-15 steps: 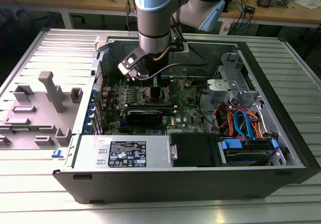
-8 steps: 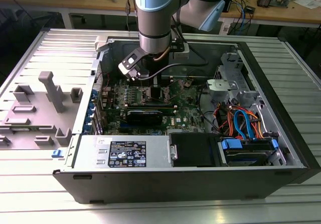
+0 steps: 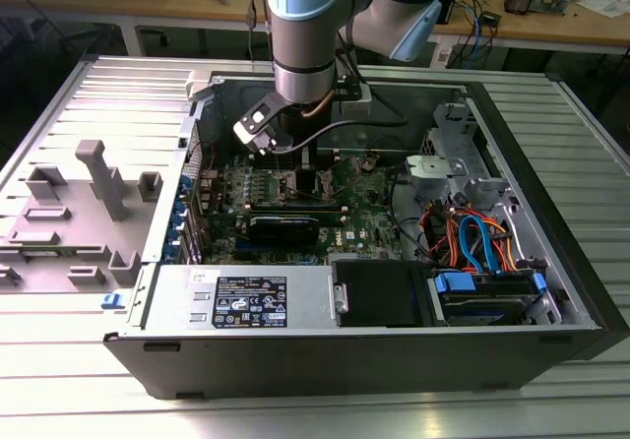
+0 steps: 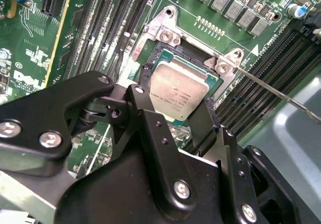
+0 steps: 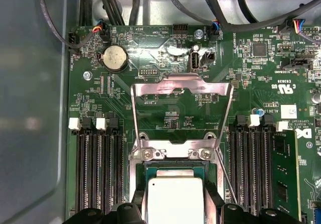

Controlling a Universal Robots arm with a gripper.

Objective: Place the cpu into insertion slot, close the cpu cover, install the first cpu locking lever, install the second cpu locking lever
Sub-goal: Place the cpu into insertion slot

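Silver-grey cpu [image 4: 178, 91] being gripped by the claw [image 4: 174, 99] at the insertion slot [image 5: 173, 173].
The black fingers [image 4: 145, 108] are pressing on two opposite edges of the chip, parted only as wide as the chip itself. The chip is lying square inside the socket's metal rim on the green board [image 5: 251, 73]; whether it is fully seated cannot be told. The cpu cover [image 5: 210, 87] is standing flipped open just beyond the slot, and a thin locking lever [image 4: 281, 97] is angling away beside it.
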